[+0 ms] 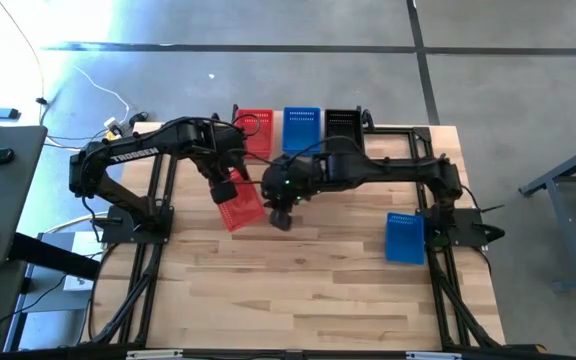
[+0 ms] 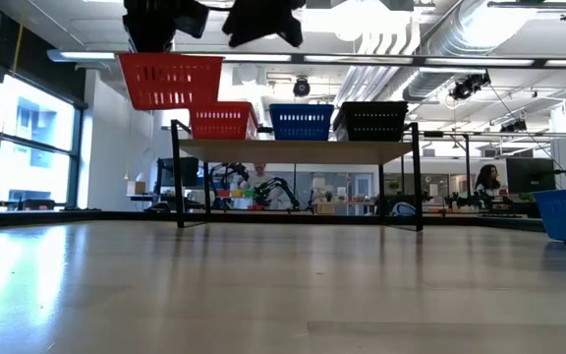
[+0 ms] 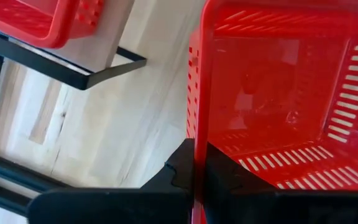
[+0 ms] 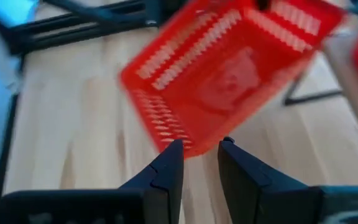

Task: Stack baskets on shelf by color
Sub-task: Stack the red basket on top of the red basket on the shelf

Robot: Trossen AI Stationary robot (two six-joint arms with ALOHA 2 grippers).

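Note:
My left gripper [image 1: 230, 188] is shut on a red mesh basket [image 1: 239, 208], which is in the air [image 2: 170, 81] in front of the shelf's left end. The shelf [image 2: 298, 150], a light plank on thin black legs, stands at the table's far edge. On its top, side by side, rest a red basket [image 2: 222, 120], a blue basket [image 2: 301, 120] and a black basket [image 2: 371, 120]. My right gripper [image 4: 201, 155] is open, hovers just right of the held basket [image 4: 229, 74] and touches nothing. Another blue basket [image 1: 404, 238] sits on the table at the right. My left gripper pinches the red basket's side wall at its rim [image 3: 196, 134], one finger inside the basket and one outside. The fingers come from above, pointing down. The basket hangs below them, lifted clear of the table, roughly level with its open side up.
The arms' black base frames [image 1: 138, 215] run along both sides of the table. The near half of the wooden tabletop [image 1: 298, 300] is bare. The shelf's black leg bar [image 3: 98, 76] lies close to the held basket. The room beyond the table holds desks and equipment.

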